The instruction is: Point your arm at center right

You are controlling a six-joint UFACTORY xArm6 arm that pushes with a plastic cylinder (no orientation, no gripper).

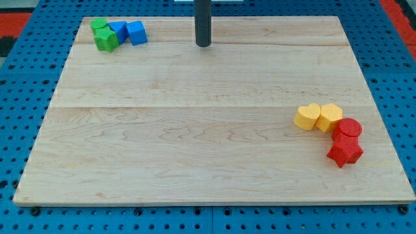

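Note:
My tip (203,45) rests on the wooden board (195,130) near the view's top, about at the middle. At the view's top left two green blocks (104,34) touch two blue blocks (129,31), well left of the tip. At the view's right, below the middle, a yellow heart block (307,117) touches a yellow hexagon block (329,117). A red round block (350,127) and a red star block (344,151) sit just below and right of them. The tip is far from this right cluster.
A blue pegboard (390,39) surrounds the board on all sides. A red strip (403,13) shows at the view's top right corner.

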